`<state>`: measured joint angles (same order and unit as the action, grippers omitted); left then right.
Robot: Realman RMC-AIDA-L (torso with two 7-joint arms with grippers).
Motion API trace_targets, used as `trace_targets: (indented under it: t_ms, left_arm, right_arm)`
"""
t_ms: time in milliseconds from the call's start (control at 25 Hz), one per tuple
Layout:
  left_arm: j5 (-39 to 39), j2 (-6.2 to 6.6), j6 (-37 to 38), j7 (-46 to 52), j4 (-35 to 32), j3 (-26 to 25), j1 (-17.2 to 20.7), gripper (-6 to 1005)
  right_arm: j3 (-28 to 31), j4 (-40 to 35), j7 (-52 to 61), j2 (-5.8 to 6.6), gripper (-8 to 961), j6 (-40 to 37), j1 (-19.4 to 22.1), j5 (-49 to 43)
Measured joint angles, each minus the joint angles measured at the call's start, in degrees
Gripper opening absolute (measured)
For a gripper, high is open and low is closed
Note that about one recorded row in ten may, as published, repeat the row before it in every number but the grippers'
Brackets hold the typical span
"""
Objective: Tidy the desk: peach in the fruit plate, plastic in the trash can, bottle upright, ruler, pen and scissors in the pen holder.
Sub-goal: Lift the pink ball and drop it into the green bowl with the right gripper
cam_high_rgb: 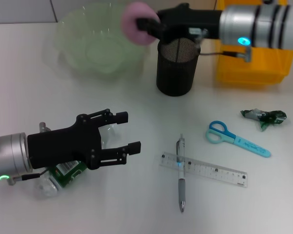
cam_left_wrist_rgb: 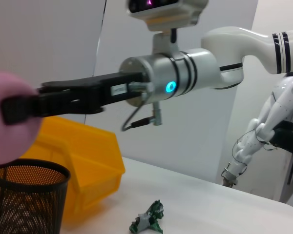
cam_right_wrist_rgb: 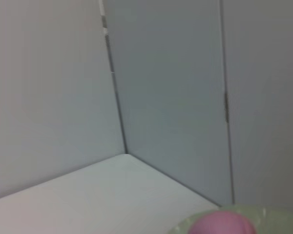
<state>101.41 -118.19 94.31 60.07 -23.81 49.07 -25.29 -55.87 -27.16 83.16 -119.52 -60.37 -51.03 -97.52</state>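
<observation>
Clear ruler (cam_high_rgb: pixel 203 169) crosswise, pen (cam_high_rgb: pixel 180 173) upright across

open desk (cam_high_rgb: pixel 136 112) mid-table, pen holder (cam_high_rgb: pixel 174 68) beside fruit plate (cam_high_rgb: pixel 97 46), yellow bin (cam_high_rgb: pixel 251 63) behind

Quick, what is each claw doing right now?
Left claw: open, holding nothing, above the lying bottle.
Right claw: closed on the peach, beside the fruit plate.

Peach (cam_left_wrist_rgb: pixel 10 122) in right gripper (cam_left_wrist_rgb: pixel 12 109)
</observation>
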Motion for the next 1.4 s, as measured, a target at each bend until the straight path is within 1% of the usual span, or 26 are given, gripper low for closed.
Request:
trace_targets:
  t_ms: [160, 280, 480, 600, 880, 1400]
  left_arm:
    - [-0.01, -0.15, -0.06, -0.25, 0.00, -0.80, -0.08, 816]
    - [-0.07, -0.25, -0.27, -0.40, 0.09, -1.59, -0.10, 816]
    - [-0.16, -0.24, -0.43, -0.47, 1.34, -3.95, -0.35, 815]
    - [-0.17, -0.23, -0.55, -0.52, 1.51, -5.02, -0.32, 815]
    - [-0.35, -0.28, -1.23, -1.71, 2.88, -6.31, -0.39, 815]
    - [-0.71, -0.38, -1.05, -2.13, 3.28, -6.32, -0.47, 816]
  right_arm:
    - [-0.05, 5.92, -3.72, -0.22, 83, 6.86, -5.30, 2.61]
    - [-0.05, 8.55, -4.98, -0.33, 81, 11.21, -8.82, 3.31]
    - [-0.69, 10.81, -5.05, -0.36, 80, 16.85, -13.35, 3.39]
    - [-1.24, 11.04, -4.87, -0.36, 79, 19.33, -15.20, 3.66]
    - [-1.58, 11.58, -5.60, -0.36, 84, 20.50, -17.21, 6.66]
    - [-1.61, 11.87, -5.78, -0.36, 108, 20.63, -16.86, 7.25]
